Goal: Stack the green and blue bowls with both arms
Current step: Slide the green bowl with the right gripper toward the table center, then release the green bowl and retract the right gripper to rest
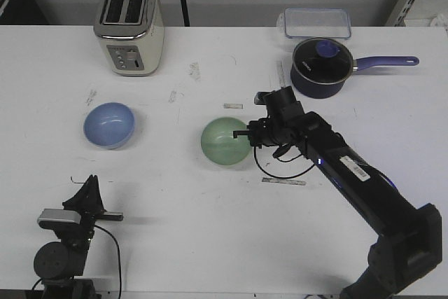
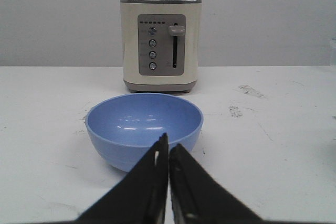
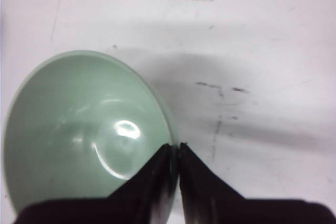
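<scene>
The right end effector (image 1: 246,138) is clamped on the rim of the green bowl (image 1: 224,142), which is held above the counter (image 1: 210,243) well to the right of the toaster (image 1: 130,26) and nearer the robot. The blue bowl (image 1: 109,125) rests just in front of the toaster. The left end effector (image 2: 168,150) hangs near the blue bowl, clenched on nothing.

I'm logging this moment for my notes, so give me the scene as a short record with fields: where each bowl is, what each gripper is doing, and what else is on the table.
green bowl: upright, held above mid-table, not stacked
blue bowl: upright, left of the green one, in front of the toaster, apart from it
right gripper: shut on the green bowl's rim
left gripper: shut, empty, short of the blue bowl
other items: saucepan with lid, clear container behind it
</scene>
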Controlling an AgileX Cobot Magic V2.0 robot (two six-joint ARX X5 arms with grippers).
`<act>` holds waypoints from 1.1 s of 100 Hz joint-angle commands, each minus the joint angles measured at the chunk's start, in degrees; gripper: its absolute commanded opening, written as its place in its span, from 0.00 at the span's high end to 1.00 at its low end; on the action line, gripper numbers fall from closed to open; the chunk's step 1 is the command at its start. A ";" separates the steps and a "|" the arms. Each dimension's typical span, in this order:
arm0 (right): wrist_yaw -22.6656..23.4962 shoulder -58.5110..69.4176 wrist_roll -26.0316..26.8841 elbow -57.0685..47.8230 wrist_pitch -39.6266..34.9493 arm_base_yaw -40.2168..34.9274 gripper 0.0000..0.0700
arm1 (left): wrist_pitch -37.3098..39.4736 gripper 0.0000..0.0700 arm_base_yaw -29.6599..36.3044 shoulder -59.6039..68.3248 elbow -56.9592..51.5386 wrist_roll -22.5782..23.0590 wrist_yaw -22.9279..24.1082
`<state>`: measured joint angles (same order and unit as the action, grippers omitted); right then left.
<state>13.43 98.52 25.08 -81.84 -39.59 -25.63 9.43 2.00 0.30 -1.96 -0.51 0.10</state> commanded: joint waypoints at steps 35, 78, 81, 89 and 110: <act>-2.10 3.56 1.07 -0.31 0.55 -0.70 0.99 | 0.87 1.00 -0.07 -0.11 1.27 0.74 0.11; -3.02 3.67 1.03 0.13 0.04 -0.66 0.94 | 0.87 1.00 -0.07 -0.11 1.27 0.74 0.11; -3.02 3.67 1.03 0.13 0.07 -0.66 0.90 | 0.87 1.00 -0.07 -0.11 1.27 0.74 0.11; -3.19 3.65 1.03 0.13 0.13 -0.66 0.75 | 0.90 1.00 -0.07 -0.11 1.27 0.74 0.11; -5.55 2.71 0.39 0.13 0.24 -0.52 0.47 | 0.87 1.00 -0.07 -0.11 1.27 0.74 0.11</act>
<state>8.80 100.64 25.56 -81.17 -39.75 -25.87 9.43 2.00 0.30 -1.96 -0.51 0.08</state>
